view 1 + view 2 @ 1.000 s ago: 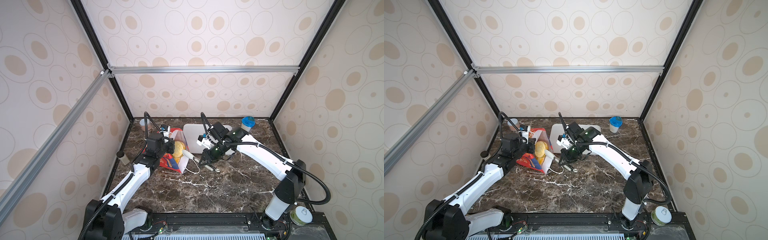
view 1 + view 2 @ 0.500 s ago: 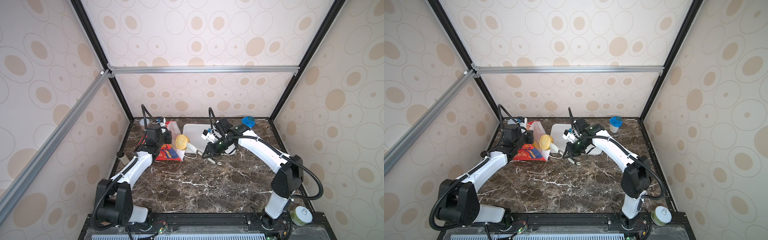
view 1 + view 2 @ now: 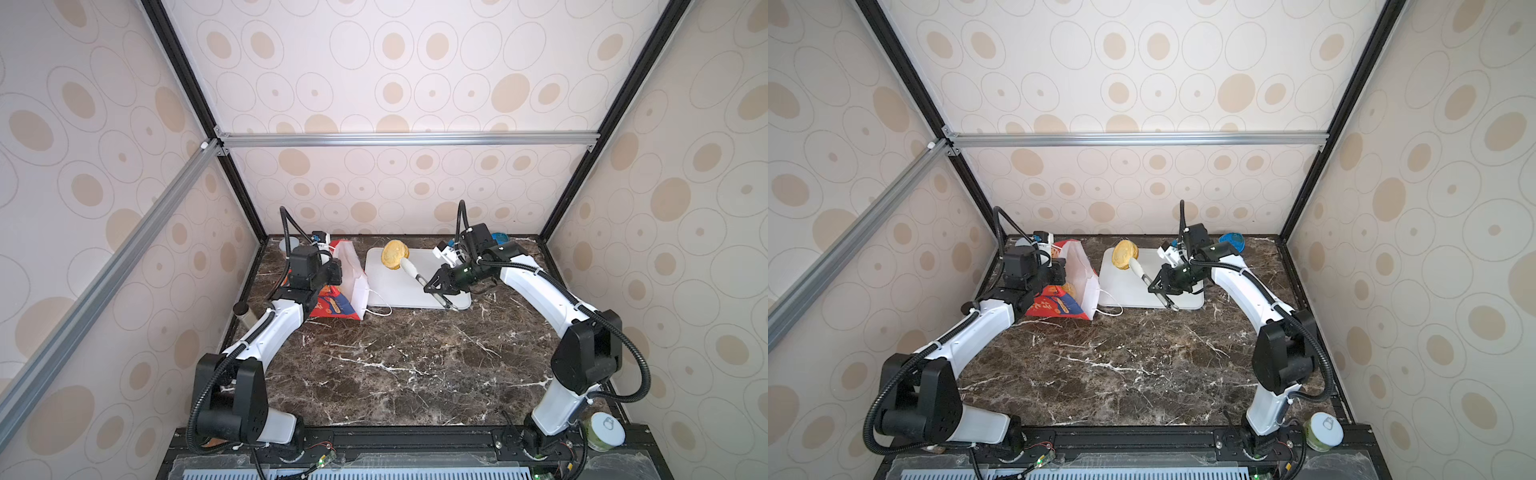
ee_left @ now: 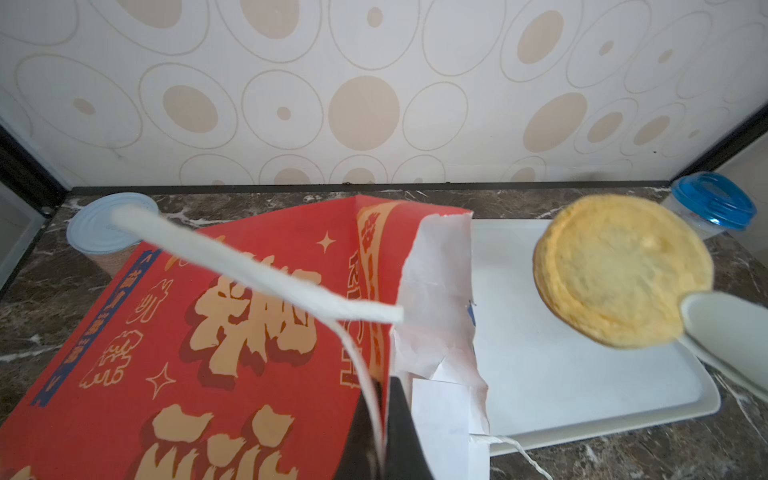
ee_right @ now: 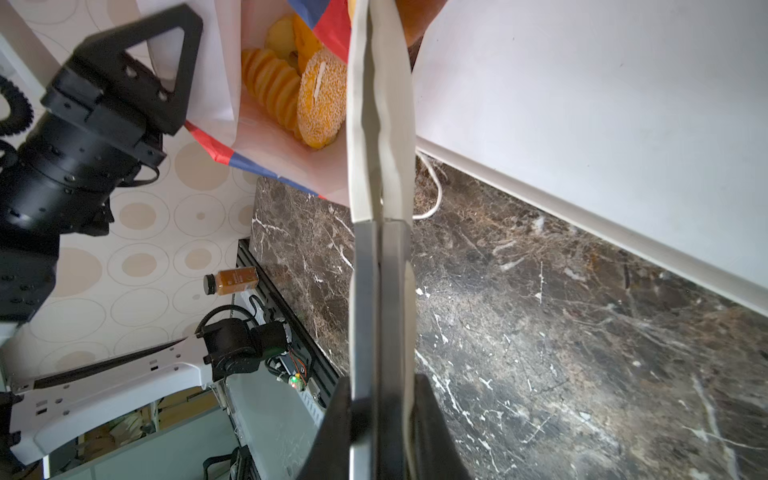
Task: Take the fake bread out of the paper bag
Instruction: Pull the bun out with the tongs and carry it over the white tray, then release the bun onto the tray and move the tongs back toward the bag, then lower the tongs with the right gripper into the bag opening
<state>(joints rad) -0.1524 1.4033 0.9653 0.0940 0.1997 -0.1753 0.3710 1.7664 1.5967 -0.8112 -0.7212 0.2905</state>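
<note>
The red paper bag (image 3: pixel 337 305) (image 3: pixel 1059 306) (image 4: pixel 208 332) lies tilted at the back left with its white inside showing. My left gripper (image 3: pixel 336 272) (image 4: pixel 380 432) is shut on the bag's rim, with a white cord handle (image 4: pixel 257 274) pinched in the grip. My right gripper (image 3: pixel 432 286) (image 3: pixel 1156 286) (image 5: pixel 380 415) is shut on a pair of tongs (image 3: pixel 411 270) (image 5: pixel 380 166). The tongs hold one piece of fake bread, a round flat bun (image 3: pixel 395 254) (image 3: pixel 1124 254) (image 4: pixel 619 270), above the white tray (image 3: pixel 415 295) (image 4: pixel 561 374). A ridged loaf (image 5: pixel 270 83) and a seeded oval (image 5: pixel 322 99) lie inside the bag.
A blue-lidded container (image 3: pixel 500 237) (image 4: pixel 712 199) stands at the back right. A grey-lidded can (image 3: pixel 289 243) (image 4: pixel 108 224) is in the back left corner behind the bag. A small bottle (image 3: pixel 243 316) (image 5: pixel 230 281) stands by the left wall. A green jar (image 3: pixel 602 432) sits off the table's front right.
My right gripper has carried the bun in the tongs out of the bag's mouth and back over the tray. The left gripper has drawn the bag towards the back left.
</note>
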